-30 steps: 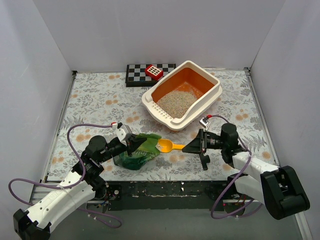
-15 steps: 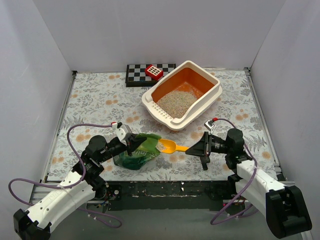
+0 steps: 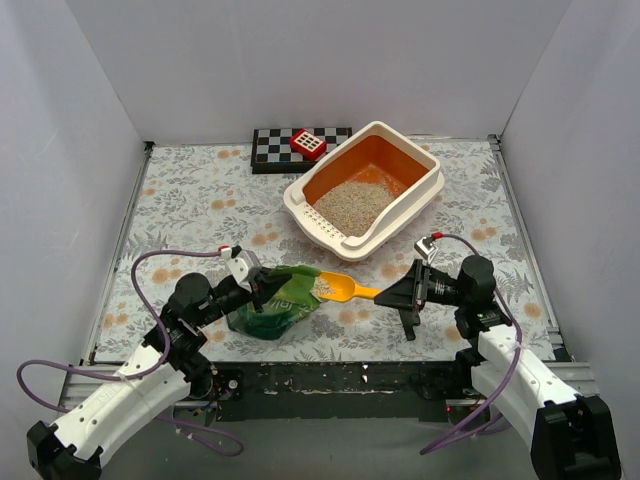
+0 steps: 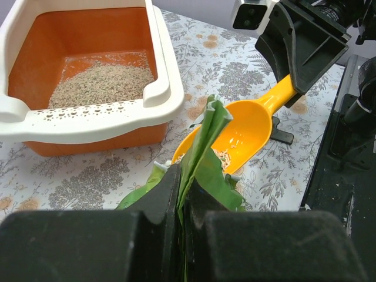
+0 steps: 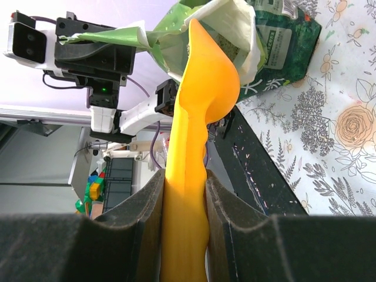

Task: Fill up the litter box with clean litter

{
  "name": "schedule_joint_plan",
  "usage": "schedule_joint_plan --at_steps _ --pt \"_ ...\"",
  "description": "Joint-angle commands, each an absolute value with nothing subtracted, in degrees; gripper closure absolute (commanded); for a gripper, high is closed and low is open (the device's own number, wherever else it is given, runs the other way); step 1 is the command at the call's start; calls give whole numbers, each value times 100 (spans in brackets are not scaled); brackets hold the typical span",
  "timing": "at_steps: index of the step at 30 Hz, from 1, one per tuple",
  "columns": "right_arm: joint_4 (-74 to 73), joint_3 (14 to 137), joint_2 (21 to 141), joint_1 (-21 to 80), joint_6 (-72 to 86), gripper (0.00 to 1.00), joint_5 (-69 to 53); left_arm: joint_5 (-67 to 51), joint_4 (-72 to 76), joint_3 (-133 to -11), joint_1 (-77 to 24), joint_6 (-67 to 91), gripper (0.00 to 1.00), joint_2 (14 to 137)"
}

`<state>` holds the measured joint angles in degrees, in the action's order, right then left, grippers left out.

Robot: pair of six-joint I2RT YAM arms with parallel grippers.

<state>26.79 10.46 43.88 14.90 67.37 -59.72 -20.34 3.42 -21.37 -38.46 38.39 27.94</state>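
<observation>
Left hand [image 3: 263, 291] pinches the rim of the green bag [image 3: 275, 313] tight; right hand [image 3: 386, 295] clamps the orange scoop [image 3: 338, 289] by its handle, bowl at the bag's mouth. Beyond them on the desk [image 3: 190, 200], the litter box [image 3: 322, 226] holds a patch of litter [image 3: 355, 203].

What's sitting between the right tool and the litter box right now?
Nothing: only bare flowered table cover separates the right tool from the litter box, per the top view.
</observation>
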Motion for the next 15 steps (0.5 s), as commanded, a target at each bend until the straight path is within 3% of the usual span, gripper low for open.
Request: schedule_joint_plan --at_steps 1,15 --pt "2435 1476 4219 1371 6759 99 -6003 -1829 413 -2074 -3858 3841 100 2637" --pt "2224 2100 4702 756 6697 99 -5880 -1046 387 -2048 -3850 3771 100 2154"
